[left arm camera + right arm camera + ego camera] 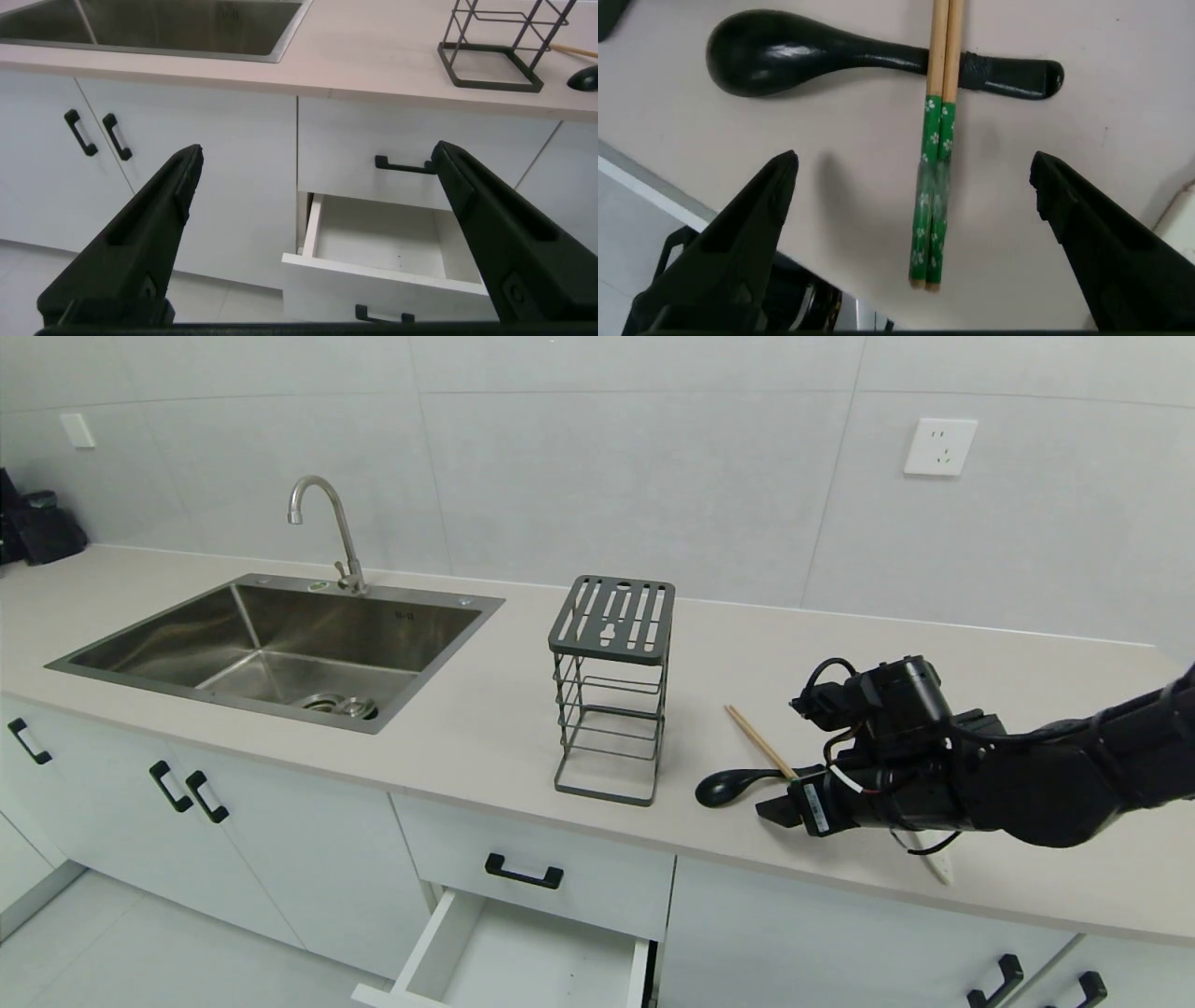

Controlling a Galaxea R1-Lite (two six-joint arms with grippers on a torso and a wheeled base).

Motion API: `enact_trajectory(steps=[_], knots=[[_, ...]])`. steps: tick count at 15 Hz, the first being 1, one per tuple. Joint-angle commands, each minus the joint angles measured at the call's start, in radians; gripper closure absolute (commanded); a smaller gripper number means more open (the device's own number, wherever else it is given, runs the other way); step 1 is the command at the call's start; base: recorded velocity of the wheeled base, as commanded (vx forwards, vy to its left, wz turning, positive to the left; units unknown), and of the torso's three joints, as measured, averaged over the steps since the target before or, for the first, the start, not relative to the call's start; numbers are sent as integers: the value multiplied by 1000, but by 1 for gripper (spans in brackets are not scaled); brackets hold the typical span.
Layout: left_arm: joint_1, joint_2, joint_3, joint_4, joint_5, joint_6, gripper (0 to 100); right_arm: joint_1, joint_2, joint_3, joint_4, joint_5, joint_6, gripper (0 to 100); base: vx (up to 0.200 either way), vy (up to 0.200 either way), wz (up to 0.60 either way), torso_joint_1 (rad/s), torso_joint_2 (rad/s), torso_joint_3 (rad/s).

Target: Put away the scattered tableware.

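A black spoon (724,788) (831,63) lies on the counter right of the wire rack (611,691). A pair of wooden chopsticks (758,739) (938,140) with green patterned ends rests across the spoon's handle. My right gripper (789,795) (913,163) hovers just above them, open, its fingers on either side of the chopsticks' green ends and holding nothing. My left gripper (316,154) is open and empty, low in front of the cabinets, facing the pulled-out drawer (383,243). The spoon (584,78) shows at the counter's edge there too.
A steel sink (280,649) with a tap (322,523) sits at the counter's left. The white drawer (523,957) below the rack stands open. A small white object (936,866) (1178,201) lies under my right arm near the counter's front edge.
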Motion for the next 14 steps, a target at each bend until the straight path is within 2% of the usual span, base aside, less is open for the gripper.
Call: enact_trajectory(steps=[1, 4, 5, 7, 14], knots=[[0, 1, 0, 0, 0, 0, 0, 2, 42, -22, 0, 1, 0, 0, 0, 0, 0, 0, 0, 0], [0, 1, 0, 0, 0, 0, 0, 1, 51, -23, 0, -1, -2, 0, 0, 0, 0, 0, 0, 0], [0, 1, 0, 0, 0, 0, 0, 2, 51, -23, 0, -3, -2, 100, 0, 0, 0, 0, 0, 0], [0, 1, 0, 0, 0, 0, 0, 1, 50, -22, 0, -32, -2, 100, 0, 0, 0, 0, 0, 0], [0, 1, 0, 0, 0, 0, 0, -10, -3, -19, 2, -36, 12, 100, 0, 0, 0, 0, 0, 0]])
